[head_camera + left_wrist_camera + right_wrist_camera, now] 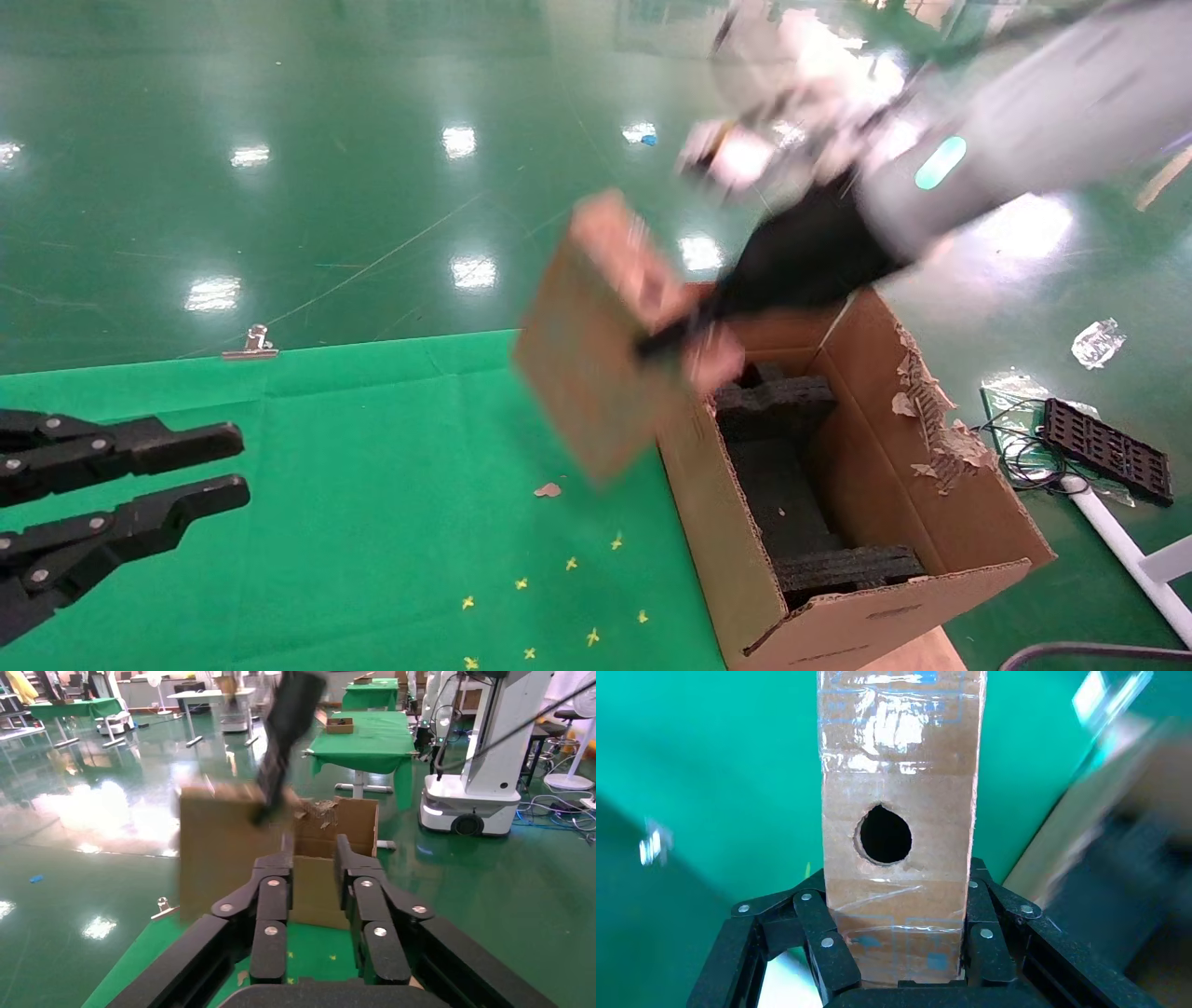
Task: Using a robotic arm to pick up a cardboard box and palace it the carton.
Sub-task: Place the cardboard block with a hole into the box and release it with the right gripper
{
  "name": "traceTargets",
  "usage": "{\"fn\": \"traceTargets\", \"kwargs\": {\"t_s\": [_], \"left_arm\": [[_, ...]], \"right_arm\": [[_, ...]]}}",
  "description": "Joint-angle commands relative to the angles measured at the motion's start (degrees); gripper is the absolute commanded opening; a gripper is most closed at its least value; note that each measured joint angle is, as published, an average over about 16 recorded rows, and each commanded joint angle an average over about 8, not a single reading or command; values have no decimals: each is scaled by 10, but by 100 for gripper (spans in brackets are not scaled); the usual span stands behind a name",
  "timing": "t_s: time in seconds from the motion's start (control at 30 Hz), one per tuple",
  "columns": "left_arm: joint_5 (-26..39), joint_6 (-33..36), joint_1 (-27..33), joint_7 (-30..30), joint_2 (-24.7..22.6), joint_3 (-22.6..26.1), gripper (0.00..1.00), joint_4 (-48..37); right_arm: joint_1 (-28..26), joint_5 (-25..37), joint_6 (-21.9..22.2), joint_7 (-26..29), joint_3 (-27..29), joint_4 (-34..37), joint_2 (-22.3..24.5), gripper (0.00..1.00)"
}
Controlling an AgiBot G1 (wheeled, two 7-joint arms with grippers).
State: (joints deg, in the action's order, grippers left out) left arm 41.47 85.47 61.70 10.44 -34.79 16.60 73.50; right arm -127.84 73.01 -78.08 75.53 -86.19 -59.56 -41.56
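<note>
While I carry the load across, the biggest thing to mind is the large brown corrugated carton [838, 522] filling the lower right of the head view, its flaps upright, 1 flap torn ragged along the right side, black foam blocks [778, 410] lying inside. My white tubular right arm with its green-lit ring [1015, 121] reaches in from the upper right, and my right gripper [689, 326] is clamped on the small flat brown cardboard box [591, 354], which hangs tilted in the air at the centre of the frame, over the carton's left wall and the green cloth-covered table [372, 466]. In the right wrist view my 2 fingers [821, 941] press the box's broad taped faces from either side, with the round hole [884, 836] in its narrow side facing the camera.

To do this well, I judge I should shift the box further right until it clears the left wall, level out its tilt, and line it up with the open slot between the foam blocks before lowering. Letting go early risks it catching the flap edge.

My black left gripper [186, 475] sits idle at the lower left, fingers apart, holding nothing.
</note>
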Motion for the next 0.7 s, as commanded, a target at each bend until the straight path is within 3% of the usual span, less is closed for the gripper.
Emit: {"fn": "traceTargets", "kwargs": {"t_s": [0.03,0.3,0.33,0.57,0.6,0.7], "left_arm": [[0,0,0,0,0,0,0,0],[0,0,0,0,0,0,2,0],[0,0,0,0,0,0,9,0],[0,0,0,0,0,1,94,0],[0,0,0,0,0,1,100,0],[-1,0,0,0,0,1,100,0]], "right_arm": [[-25,-6,7,-27,18,11,19,0],[-93,65,-10,-65,17,77,57,0],[-95,74,-15,-65,13,84,60,0],[-65,111,-37,-59,-20,135,76,0],[-56,113,-37,-57,-24,142,77,0],[-31,119,-35,-49,-36,165,76,0]]}}
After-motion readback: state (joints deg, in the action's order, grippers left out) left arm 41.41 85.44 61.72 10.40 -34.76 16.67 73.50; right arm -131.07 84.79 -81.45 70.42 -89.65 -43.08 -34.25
